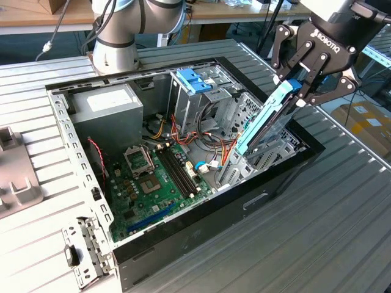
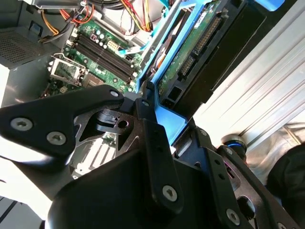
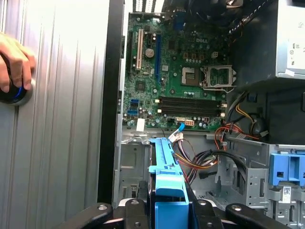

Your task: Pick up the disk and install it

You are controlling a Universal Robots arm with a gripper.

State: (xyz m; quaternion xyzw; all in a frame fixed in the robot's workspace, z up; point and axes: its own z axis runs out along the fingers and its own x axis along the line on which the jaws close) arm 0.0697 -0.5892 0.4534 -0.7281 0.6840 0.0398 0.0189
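Note:
The disk [image 1: 263, 125], a flat drive framed by bright blue rails, hangs steeply tilted over the open computer case [image 1: 244, 204]. Its lower end reaches into the metal drive cage [image 1: 272, 152] at the exterior view's right. My gripper [image 1: 299, 91] is shut on its upper blue end. In the second wrist view the disk [image 2: 190, 52] shows its green board and connectors just beyond my gripper [image 2: 157, 119]. The first wrist view looks along the blue rail of the disk [image 3: 164, 167], which runs out from between the black fingers [image 3: 136, 210] toward the motherboard.
Inside the case lie the green motherboard [image 1: 153, 183], the grey power-supply box [image 1: 107, 107], loose cables [image 1: 204, 137] and a pale blue latch [image 1: 192, 80]. The arm's base [image 1: 116, 43] stands behind the case. A hand [image 3: 14, 62] holds a dark round thing on the ribbed table beside it.

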